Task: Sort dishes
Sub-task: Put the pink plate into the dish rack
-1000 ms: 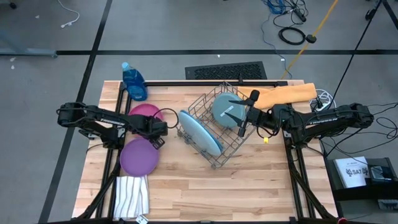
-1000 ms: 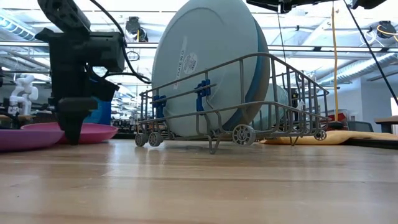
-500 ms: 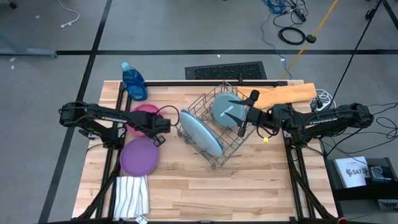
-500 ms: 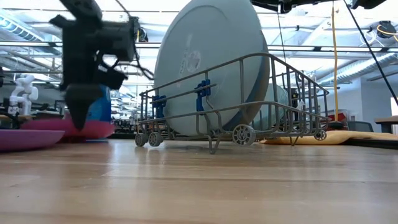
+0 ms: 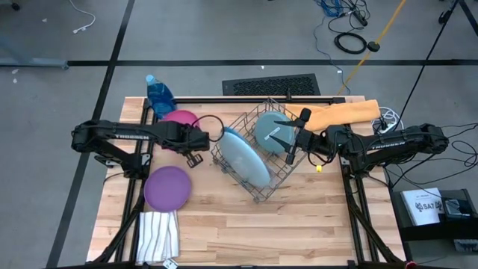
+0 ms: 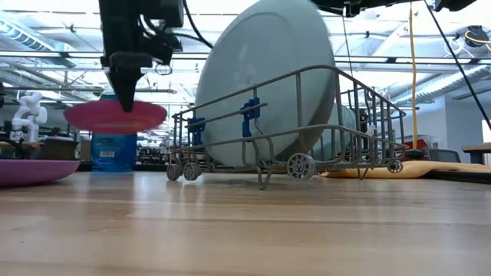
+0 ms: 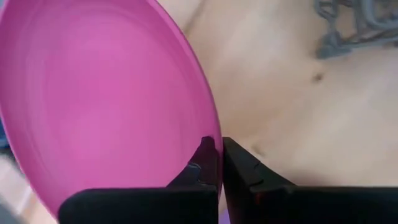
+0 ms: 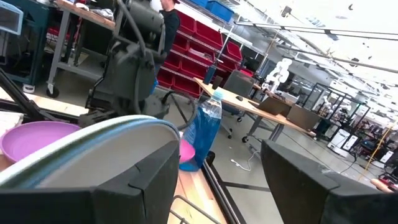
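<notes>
Magenta plate (image 6: pixel 115 117), smaller size, plastic: held clear of the wooden surface (image 5: pixel 299 224) by the left end effector (image 7: pixel 216 163), whose fingers are clenched on one point of the rim, the disc hanging roughly level out to one side of the grip. Position: between the blue bottle (image 5: pixel 159 94) and the wire dish rack (image 5: pixel 287 161), just beside the rack's near corner, above and behind the purple plate (image 5: pixel 166 187) lying flat on the surface. Risk, judged: an edge pinch on thin slick plastic may let the plate pivot or slide out during a fast swing; travel toward the rack could also catch its wires and shift it with the large light blue plate (image 5: pixel 246 157) standing in it. Right end effector (image 5: pixel 293 146): released, fingers spread, over the rack beside the grey plate (image 5: pixel 270 128), well apart from the magenta plate.
</notes>
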